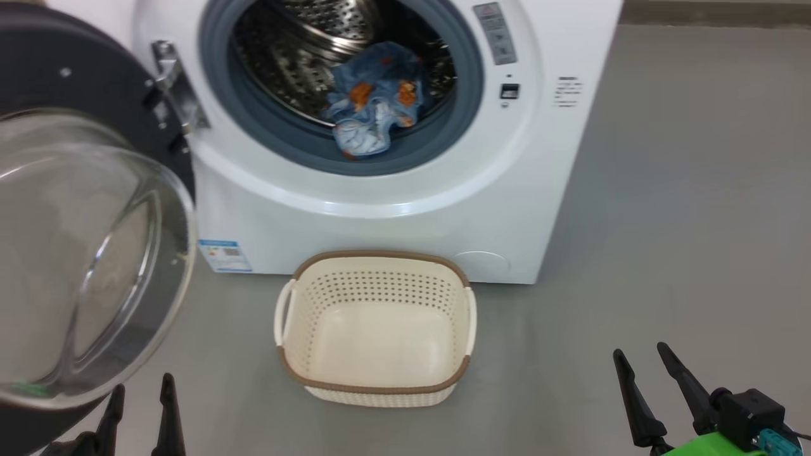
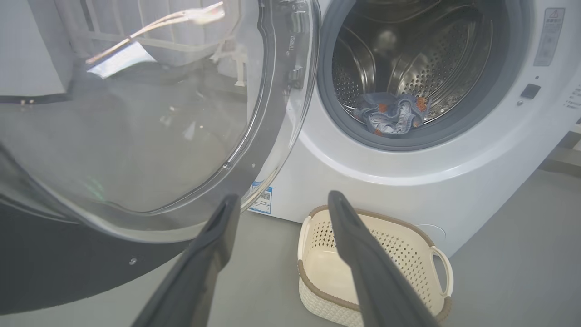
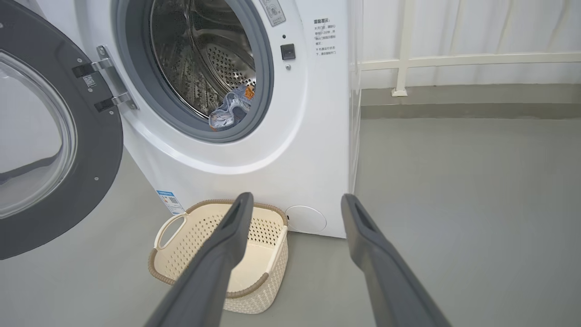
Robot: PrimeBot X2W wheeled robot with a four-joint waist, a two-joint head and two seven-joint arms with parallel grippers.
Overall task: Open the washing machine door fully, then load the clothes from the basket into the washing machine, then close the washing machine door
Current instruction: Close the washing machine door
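Observation:
The white washing machine (image 1: 393, 215) stands ahead with its door (image 1: 82, 253) swung wide to the left, glass bowl toward me. Blue clothes (image 1: 374, 101) with orange prints lie at the drum's front lip, also seen as clothes (image 2: 390, 113) and clothes (image 3: 231, 106). The cream basket (image 1: 377, 386) sits on the floor before the machine, nothing in it. My left gripper (image 1: 142, 389) is open at the lower left, just under the door's rim. My right gripper (image 1: 643, 354) is open at the lower right, well clear of the basket.
Grey floor (image 1: 684, 221) spreads to the right of the machine. A white railing (image 3: 454, 59) and a low kerb run behind it. The open door (image 2: 136, 136) stands close in front of the left fingers. A blue label (image 1: 225, 255) marks the machine's lower left front.

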